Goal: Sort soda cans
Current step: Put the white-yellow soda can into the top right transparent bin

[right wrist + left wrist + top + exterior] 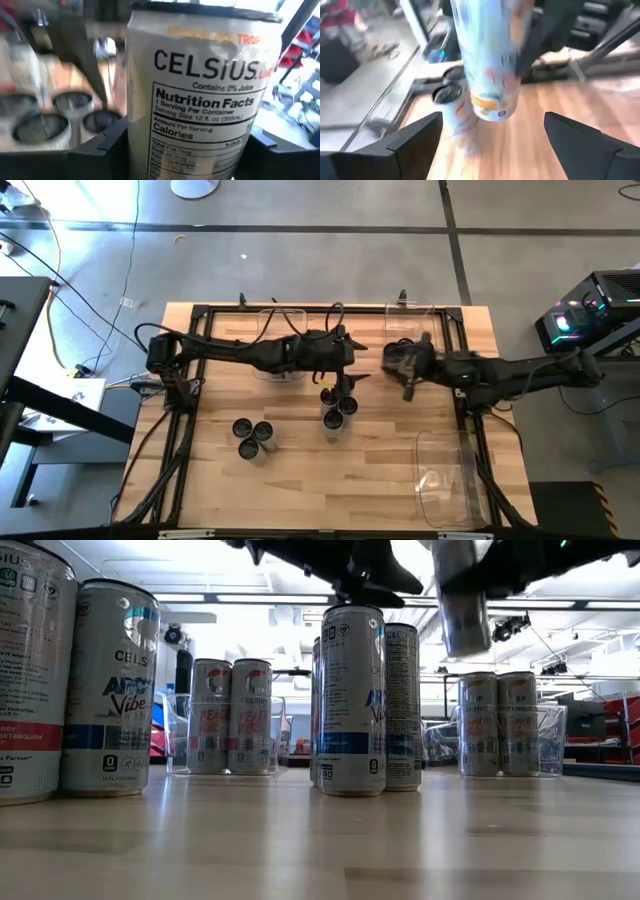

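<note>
Right gripper (180, 145) around soda can (200, 90)

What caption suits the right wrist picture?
Right pincer gripping a Celsius can, more cans standing beyond.

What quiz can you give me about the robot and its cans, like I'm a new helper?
1. True or false: the right pincer grips a soda can lifted off the table.
2. How many cans stand in the group on the left arm's side of the table? A) two B) three C) five
3. Fill in the word: the left pincer is ____ and holds nothing.

Key: 1 true; 2 B; 3 open.
</note>
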Robot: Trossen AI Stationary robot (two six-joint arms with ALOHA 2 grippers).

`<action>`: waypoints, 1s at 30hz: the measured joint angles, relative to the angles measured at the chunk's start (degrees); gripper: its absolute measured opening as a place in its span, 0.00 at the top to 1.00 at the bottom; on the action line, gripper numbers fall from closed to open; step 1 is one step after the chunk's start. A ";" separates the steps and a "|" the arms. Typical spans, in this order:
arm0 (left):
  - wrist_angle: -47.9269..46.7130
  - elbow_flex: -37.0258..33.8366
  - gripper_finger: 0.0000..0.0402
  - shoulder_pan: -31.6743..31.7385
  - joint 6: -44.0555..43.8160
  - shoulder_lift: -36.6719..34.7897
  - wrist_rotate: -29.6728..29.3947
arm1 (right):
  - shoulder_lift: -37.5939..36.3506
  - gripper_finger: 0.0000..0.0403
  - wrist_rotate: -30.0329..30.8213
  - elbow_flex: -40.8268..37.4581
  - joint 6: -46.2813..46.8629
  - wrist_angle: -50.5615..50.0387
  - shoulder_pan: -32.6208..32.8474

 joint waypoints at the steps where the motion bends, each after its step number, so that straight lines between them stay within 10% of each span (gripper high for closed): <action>1: 3.38 -1.29 0.14 0.36 0.12 0.00 2.23 | -1.54 0.43 -0.73 0.00 -0.44 0.78 0.30; 10: 37.86 -10.77 0.14 1.25 -1.73 1.93 8.74 | -2.00 0.43 -11.78 0.00 -5.88 16.22 2.04; 30: 38.17 -10.42 0.25 1.28 -3.92 5.03 18.59 | 12.73 0.43 -12.52 0.00 -9.26 33.96 1.83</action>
